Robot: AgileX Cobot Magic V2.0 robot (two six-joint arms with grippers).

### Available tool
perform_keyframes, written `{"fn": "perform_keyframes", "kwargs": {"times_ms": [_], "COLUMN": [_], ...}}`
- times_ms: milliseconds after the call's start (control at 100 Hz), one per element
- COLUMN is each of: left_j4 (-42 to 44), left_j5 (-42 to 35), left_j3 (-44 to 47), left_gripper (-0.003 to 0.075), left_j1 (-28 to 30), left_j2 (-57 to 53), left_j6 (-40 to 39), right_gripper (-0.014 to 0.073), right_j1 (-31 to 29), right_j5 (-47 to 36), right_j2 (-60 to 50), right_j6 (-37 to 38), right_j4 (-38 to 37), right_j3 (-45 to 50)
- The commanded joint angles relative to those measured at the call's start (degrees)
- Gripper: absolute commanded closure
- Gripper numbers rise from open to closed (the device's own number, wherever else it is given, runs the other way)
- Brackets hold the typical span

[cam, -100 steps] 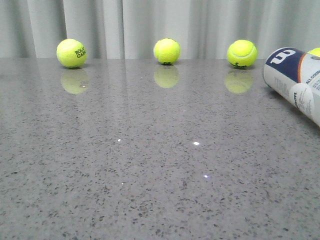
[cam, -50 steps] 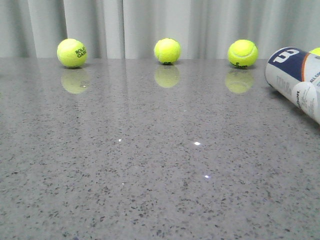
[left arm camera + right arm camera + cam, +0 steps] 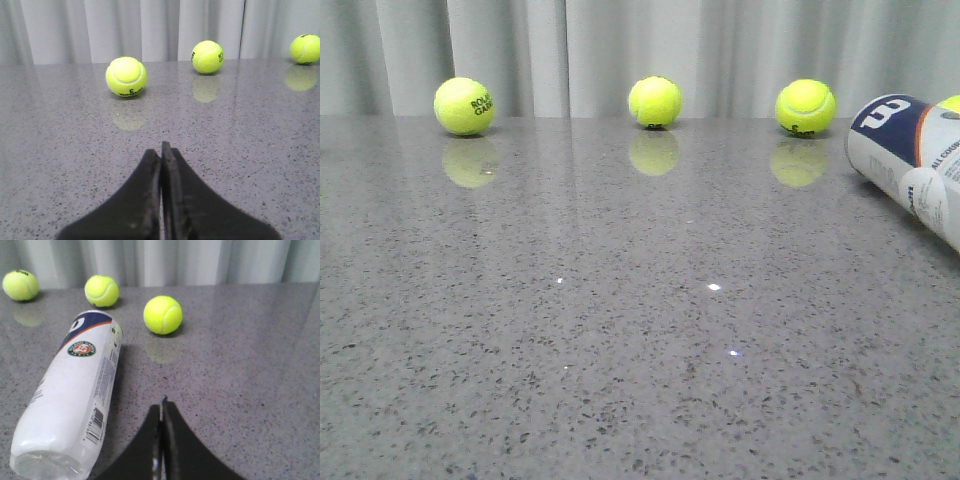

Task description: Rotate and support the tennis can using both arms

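- Grey speckled table [image 3: 620, 350] in front of pale curtains [image 3: 620, 50], glossy enough to mirror the balls
- The can [image 3: 75, 395] lies on its side on the table, navy end pointing toward the curtains, clear end toward the right gripper [image 3: 161, 440]; in the front view it sits at the right edge, just past the third ball [image 3: 805, 106]
- Right fingers pressed together, empty, beside the can and apart from it
- Left gripper [image 3: 161, 200] fingers also together, empty, facing balls; the can is not in its view
- Judgement: nothing is gripped yet, so the approach is the step in hand. Both fingers need to part first; the can looks smooth and ready to roll, so one arm should steady an end while the other turns it, avoiding the ball [image 3: 162, 314] near the can
- The can is cut off by the frame in the front view; neither arm shows there; label print too small to read
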Motion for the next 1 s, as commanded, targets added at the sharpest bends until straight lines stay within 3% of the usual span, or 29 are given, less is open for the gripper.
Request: {"fn": "perform_keyframes", "kwargs": {"times_ms": [0, 120, 220, 290, 390, 440, 580, 990], "left_j4": [-0.36, -0.36, -0.36, -0.36, -0.36, -0.36, -0.36, -0.36], "left_j5": [-4.54, -4.54, -4.54, -4.54, -4.54, -4.54, -4.54, -4.54], "left_j3": [2.52, 2.52, 2.52, 2.52, 2.52, 2.52, 2.52, 2.52], "left_gripper": [0.0739, 0.0739, 0.0739, 0.0738, 0.0739, 0.0739, 0.0738, 0.0739], "left_j1": [-0.35, -0.35, -0.35, -0.35, -0.35, -0.35, -0.35, -0.35], "left_j2": [-2.00, -2.00, -2.00, -2.00, -2.00, -2.00, -2.00, -2.00], "left_j6": [-0.48, -0.48, -0.48, -0.48, -0.48, -0.48, -0.48, -0.48], "right_gripper": [0.0663, 0.0652, 0.0540, 0.0363, 0.0026, -0.0076, -0.0028, -0.0028], "right_j1": [0.12, 0.12, 0.12, 0.23, 0.49, 0.49, 1.47, 6.58], "right_j5": [1.59, 8.18, 11.12, 12.72, 14.79, 16.08, 19.90, 32.34], "right_j2": [6.40, 14.45, 20.20, 23.78, 28.28, 30.31, 35.94, 58.51], "right_j6": [0.03, 0.03, -0.01, -0.01, -0.90, -1.76, -2.08, -4.17], "right_j4": [0.27, 1.46, 2.96, 3.63, 3.89, 4.72, 9.40, 21.99], "right_j3": [-6.50, -13.49, -18.69, -22.01, -26.21, -28.01, -33.05, -46.45]}}
